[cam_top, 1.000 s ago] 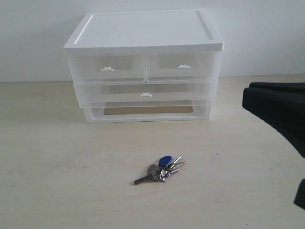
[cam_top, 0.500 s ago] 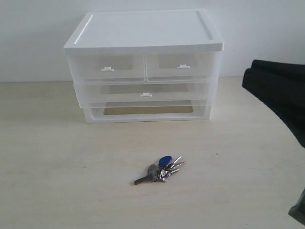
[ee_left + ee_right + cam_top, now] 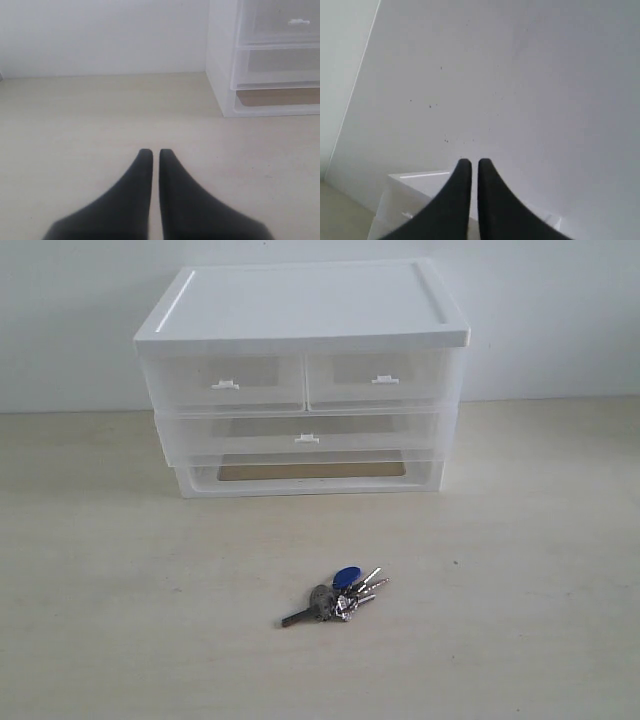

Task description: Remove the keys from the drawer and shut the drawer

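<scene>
The big dark right arm that filled the right edge of the exterior view a second ago is gone from it. That whole side of the table (image 3: 540, 570) now shows bare, right out to the frame edge.

Nothing else has shifted. The white drawer unit (image 3: 300, 310) sits at the back against the wall (image 3: 560, 320). There is wide open tabletop in front of it and on both sides.

The drawer (image 3: 225, 380), upper left, is pushed in, its front level with the twin drawer (image 3: 380, 378) beside it.

The keys (image 3: 335, 597) lie out on the table in front of the unit, well apart from it and near the middle, blue tag toward the unit. Only the exterior view shows them.

The left wrist view has the left gripper (image 3: 151, 152) over bare table, fingers drawn together to a thin slit and holding nothing. The unit's corner stands off to one side.

The right wrist view has the right gripper (image 3: 470, 162) closed the same way and empty. It points up at the wall, with the unit's white top just past the tips.
</scene>
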Robot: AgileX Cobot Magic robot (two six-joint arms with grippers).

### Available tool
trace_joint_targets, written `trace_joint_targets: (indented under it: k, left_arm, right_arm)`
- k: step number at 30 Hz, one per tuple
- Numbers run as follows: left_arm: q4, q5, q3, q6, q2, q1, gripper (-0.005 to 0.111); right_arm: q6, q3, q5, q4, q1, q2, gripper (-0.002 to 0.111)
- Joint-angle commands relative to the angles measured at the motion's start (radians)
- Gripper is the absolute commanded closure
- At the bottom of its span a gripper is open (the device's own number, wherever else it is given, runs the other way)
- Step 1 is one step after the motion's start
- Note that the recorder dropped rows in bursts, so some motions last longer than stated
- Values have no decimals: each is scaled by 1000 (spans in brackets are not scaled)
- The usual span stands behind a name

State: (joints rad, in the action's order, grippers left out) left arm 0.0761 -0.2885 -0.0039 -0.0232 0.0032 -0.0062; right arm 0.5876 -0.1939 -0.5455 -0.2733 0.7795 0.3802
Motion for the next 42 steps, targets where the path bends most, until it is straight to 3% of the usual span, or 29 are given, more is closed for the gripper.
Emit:
trace_joint_targets:
  k: [1,7,10,14,20,24,32,42]
  left_arm:
    - [-7,-4,4,5,-3,4,102]
    - [-7,-4,4,5,-3,4,102]
    - [-7,-4,4,5,-3,4,102]
    - [-7,-4,4,5,-3,4,102]
    - [-7,-4,4,5,-3,4,102]
    - [-7,-4,4,5,-3,4,102]
    - [-7,-4,4,5,-3,4,102]
    - [-7,-4,4,5,-3,4,102]
  right_arm:
    - [38,51,-5,-6,-2,-115,106]
    - [50,144,-32,23,-11,-259,106]
    - [-48,187,-31,110,-80,-304,106]
    - [-242,194,-6,115,-247,-341,106]
    - [-525,194,171,206,-591,-380,106]
    - [-635,194,297,280,-712,-380,106]
    - [-476,194,585,280,-730,-380,106]
    - [-472,194,853,287,-773,-380,106]
